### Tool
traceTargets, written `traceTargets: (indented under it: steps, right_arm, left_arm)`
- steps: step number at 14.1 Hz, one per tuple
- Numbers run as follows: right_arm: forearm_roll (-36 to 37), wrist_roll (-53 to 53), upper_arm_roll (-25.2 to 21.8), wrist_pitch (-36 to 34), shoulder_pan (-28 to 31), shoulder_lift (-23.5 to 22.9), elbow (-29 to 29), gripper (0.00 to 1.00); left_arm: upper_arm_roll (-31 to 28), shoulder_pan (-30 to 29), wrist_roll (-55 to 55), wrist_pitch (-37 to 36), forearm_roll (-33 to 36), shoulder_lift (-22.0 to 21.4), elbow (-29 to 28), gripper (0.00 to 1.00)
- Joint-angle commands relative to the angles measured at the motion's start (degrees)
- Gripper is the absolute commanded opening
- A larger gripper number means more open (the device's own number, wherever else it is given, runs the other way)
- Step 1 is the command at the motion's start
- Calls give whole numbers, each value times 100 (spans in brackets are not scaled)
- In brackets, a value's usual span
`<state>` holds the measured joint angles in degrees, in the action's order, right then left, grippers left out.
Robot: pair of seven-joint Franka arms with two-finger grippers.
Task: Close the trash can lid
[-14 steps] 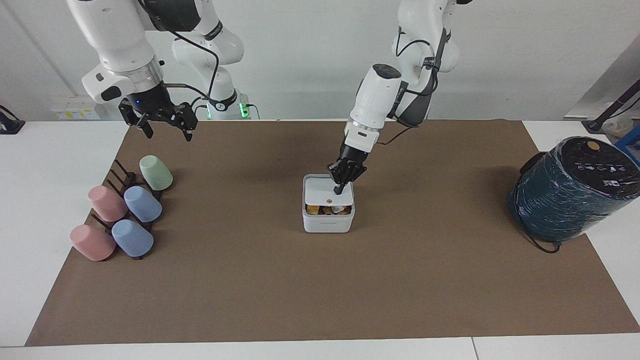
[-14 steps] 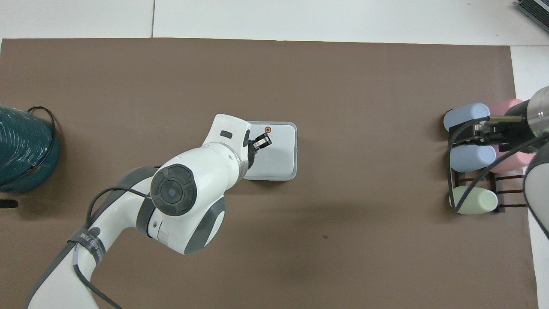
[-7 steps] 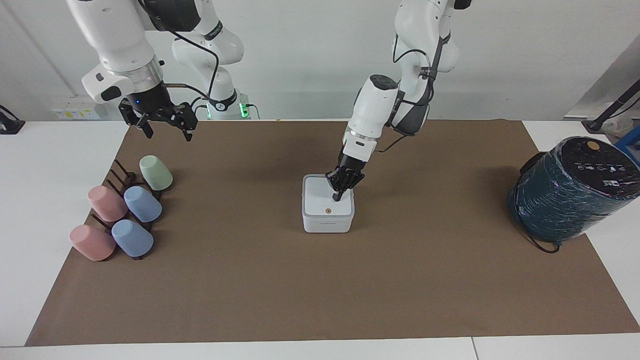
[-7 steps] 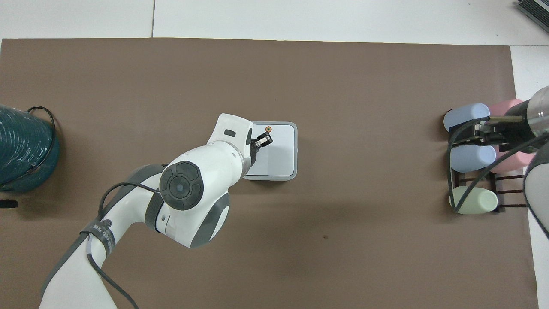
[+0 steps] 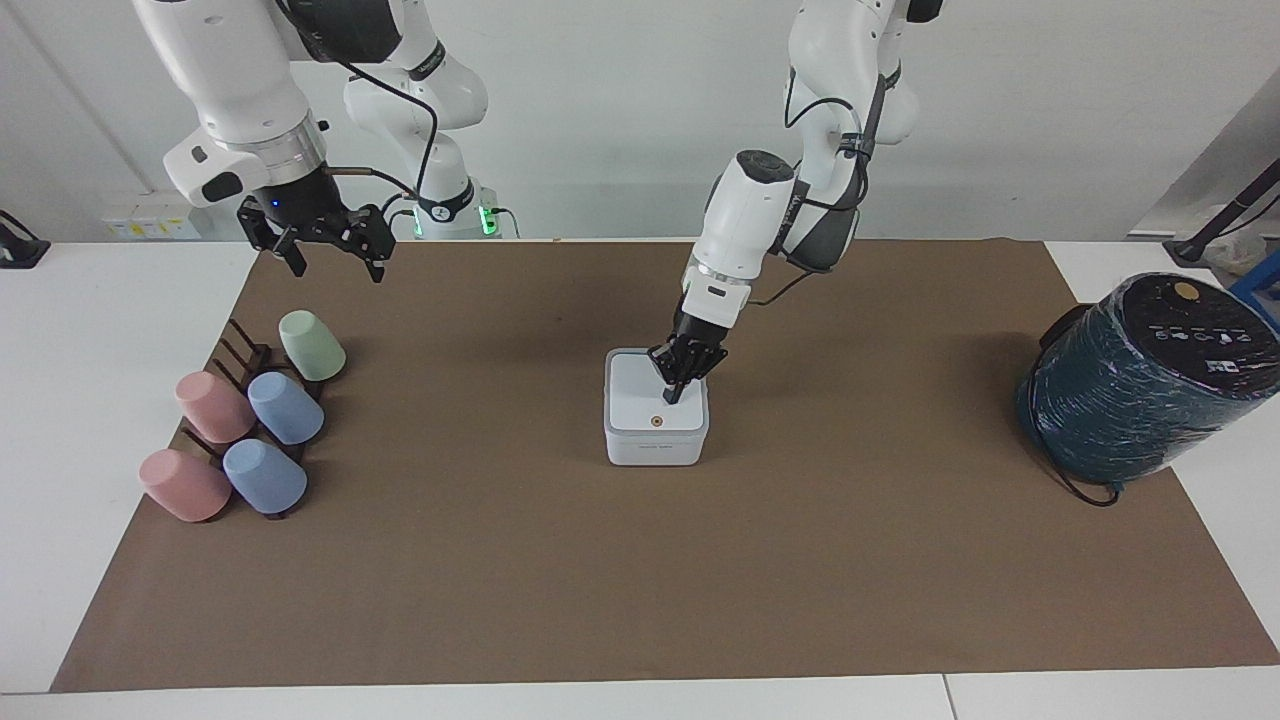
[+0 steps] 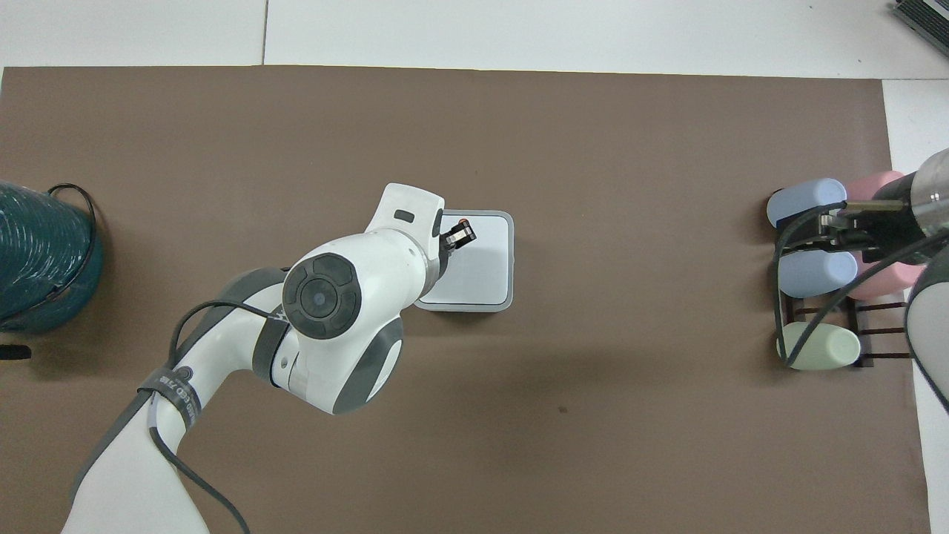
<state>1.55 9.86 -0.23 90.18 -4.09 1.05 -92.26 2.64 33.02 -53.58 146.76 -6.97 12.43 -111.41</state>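
No legible text anywhere. Faint grey marking on trash can [image 5: 656, 450] front wall, unreadable. Small white symbols on black top of teal cylinder [image 5: 1140, 385], unreadable. Left arm wristband lettering unreadable.

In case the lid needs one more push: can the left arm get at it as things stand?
Probably yes. The left gripper is already down on the lid, which lies flat on the trash can, and nothing stands between them. The right gripper waits up over the mat's edge near the cups.

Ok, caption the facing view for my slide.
Left gripper presses the lid flat onto the white trash can; right gripper waits above the cup rack.
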Motion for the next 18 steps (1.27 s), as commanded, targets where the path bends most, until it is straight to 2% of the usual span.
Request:
traceTargets:
  steps: [1, 4, 8, 12, 14, 15, 16, 18]
  right_arm:
    - [47, -143, 40, 43, 66, 123, -143, 100]
    - [47, -143, 40, 35, 66, 123, -143, 100]
    - [47, -143, 40, 43, 66, 123, -143, 100]
    - [47, -143, 40, 35, 66, 123, -143, 100]
    - [47, -143, 40, 43, 66, 123, -143, 100]
    - [47, -143, 40, 35, 66, 123, -143, 100]
    - [47, -143, 40, 43, 66, 123, -143, 100]
    - [47, -143, 40, 43, 66, 123, -143, 100]
  left_arm:
    - [26, -217, 49, -1085, -41, 208, 855, 0]
    - [34, -576, 381, -2261, -32, 76, 1365, 0]
    - [34, -1357, 1996, -4353, -453, 32, 2280, 0]
    - [-53, -2368, 3877, -5629, -569, -810, 2255, 5]
    - [-53, -2826, 4476, -6104, -499, -1022, 2281, 20]
    - [-45, -2967, 4653, -6220, -446, -1145, 2273, 36]
    - [-36, -3073, 4742, -6247, -254, -1207, 2264, 47]
    - [-27, -3056, 4891, -6291, 316, -1269, 2264, 65]
